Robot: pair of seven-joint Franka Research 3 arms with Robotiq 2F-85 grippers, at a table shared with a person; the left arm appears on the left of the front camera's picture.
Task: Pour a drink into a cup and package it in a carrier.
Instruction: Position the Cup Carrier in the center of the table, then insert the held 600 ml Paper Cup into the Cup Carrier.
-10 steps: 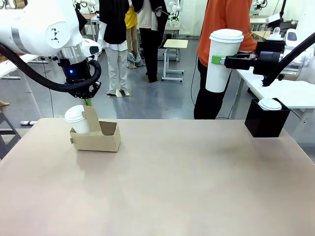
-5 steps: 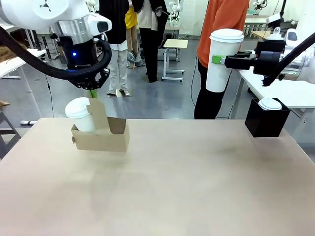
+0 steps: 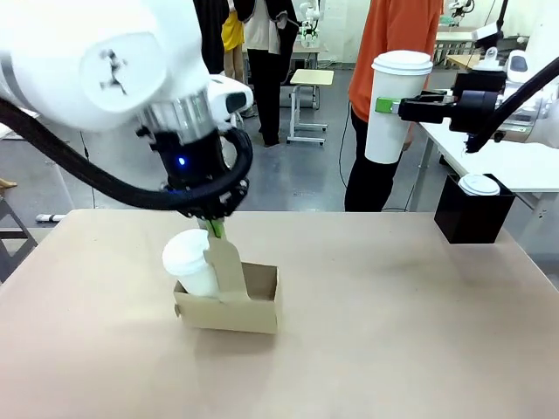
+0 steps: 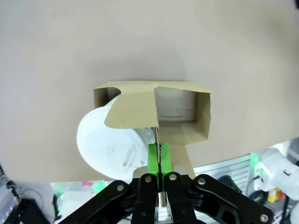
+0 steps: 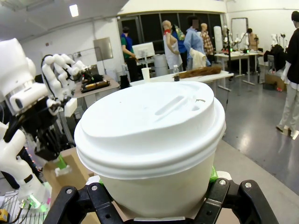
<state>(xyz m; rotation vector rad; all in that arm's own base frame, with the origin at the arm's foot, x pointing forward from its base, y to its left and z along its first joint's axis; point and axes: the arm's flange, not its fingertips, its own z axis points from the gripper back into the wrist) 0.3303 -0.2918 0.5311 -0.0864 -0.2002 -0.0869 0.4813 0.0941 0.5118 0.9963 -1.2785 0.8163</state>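
At the worktop's (image 3: 393,332) left, the left fingers (image 4: 153,161) are pinching the carrier's (image 3: 229,312) handle, one cup (image 3: 190,262) already inside, while the right fingers (image 3: 384,106) are holding another cup (image 3: 389,135), not yet packed.

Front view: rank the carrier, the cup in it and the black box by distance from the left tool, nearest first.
1. carrier: its handle tab is pinched in the left tool.
2. cup: in the carrier's left compartment, right beside the tab.
3. black box: far off on the right side.
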